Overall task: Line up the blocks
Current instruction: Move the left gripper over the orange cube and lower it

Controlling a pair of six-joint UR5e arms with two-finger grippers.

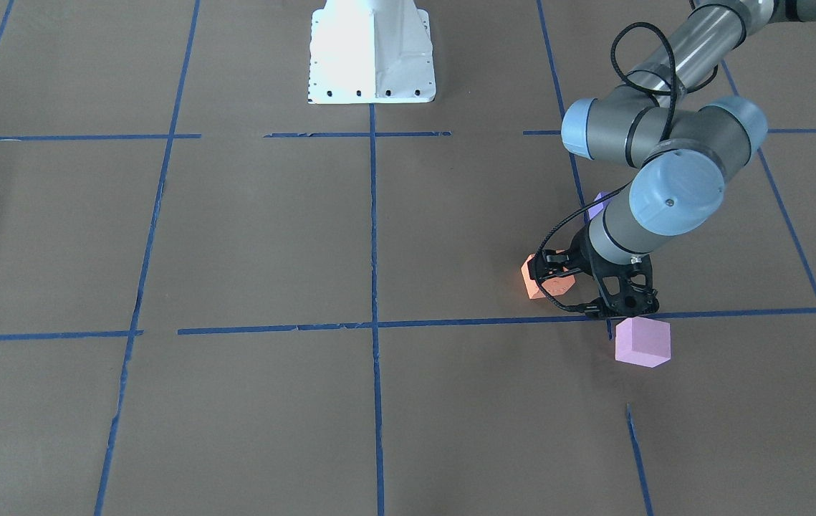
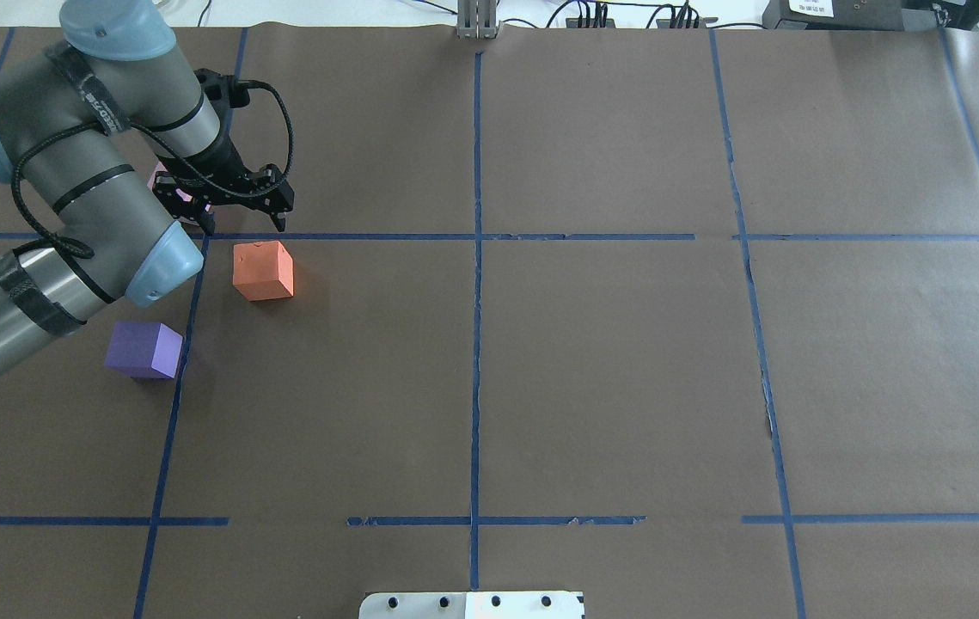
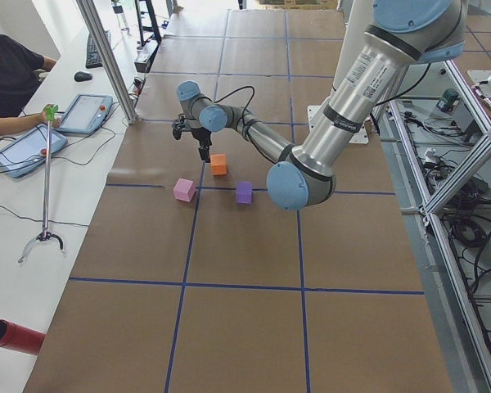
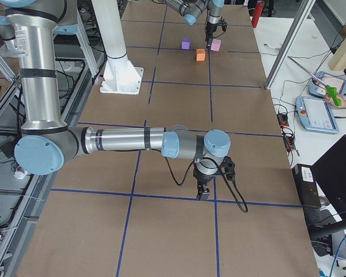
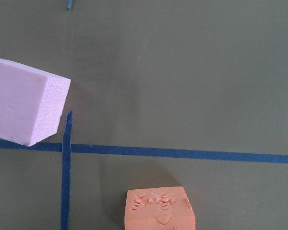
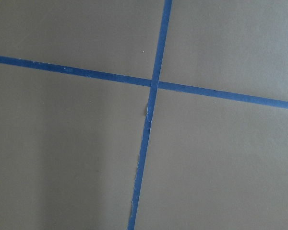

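Observation:
The orange block (image 2: 263, 270) sits just on the robot's side of a blue tape line. The dark purple block (image 2: 143, 349) lies closer to the robot, to the left. The pale pink block (image 1: 642, 342) lies beyond the tape line and is mostly hidden by the arm in the overhead view. My left gripper (image 2: 244, 225) hovers open and empty between the pink and orange blocks. Its wrist view shows the pink block (image 5: 26, 108) and the orange block (image 5: 159, 209). My right gripper (image 4: 205, 193) shows clearly only in the exterior right view, low over the table far from the blocks. I cannot tell whether it is open or shut.
Brown paper with a blue tape grid (image 2: 477, 236) covers the table. The white robot base (image 1: 372, 54) stands at the middle of the robot's edge. An operator's bench with tablets (image 3: 33, 147) runs along the far side.

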